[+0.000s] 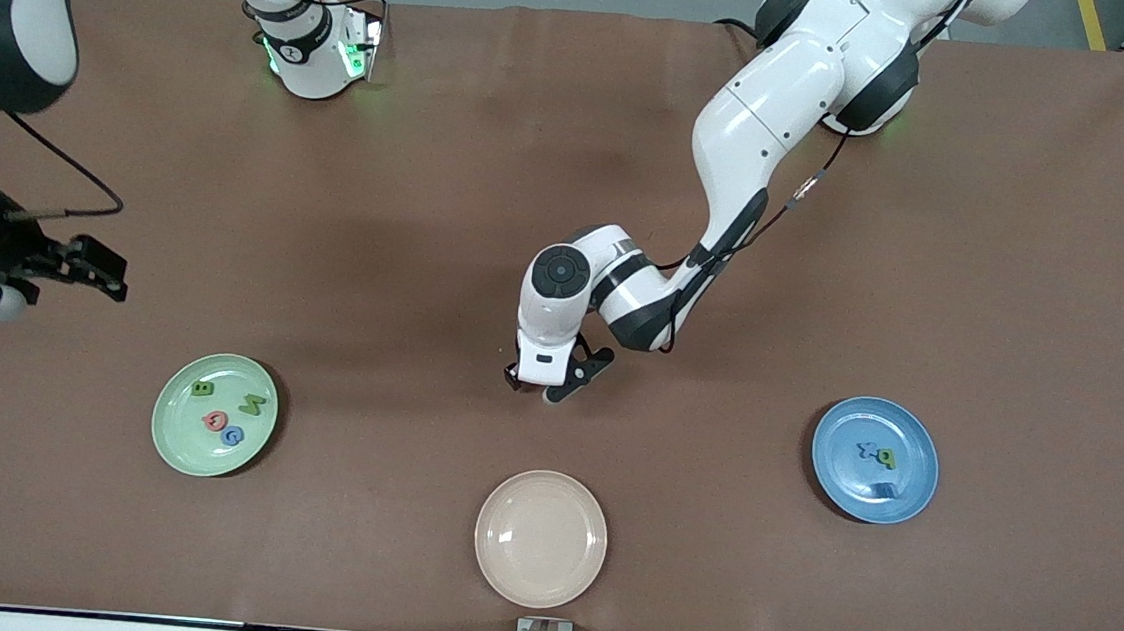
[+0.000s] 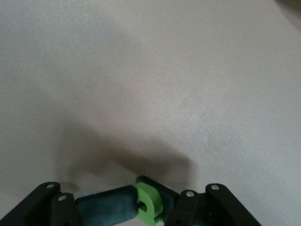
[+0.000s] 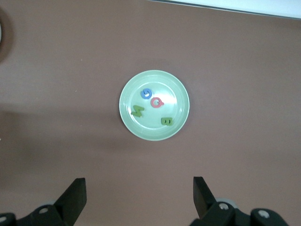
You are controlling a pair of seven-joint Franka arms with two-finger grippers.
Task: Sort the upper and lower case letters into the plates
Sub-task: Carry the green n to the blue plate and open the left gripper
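Both arms wear glossy white shells with black joint bands, and thin black cables trail along them. The left gripper [image 1: 557,380] has black fingers with silver screws; beside the right base [image 1: 317,55], green lights glow.

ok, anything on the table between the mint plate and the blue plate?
Front view: only the cream plate, slightly nearer the camera than the mint plate and blue plate. The left gripper, holding a green letter, hangs over bare table there.
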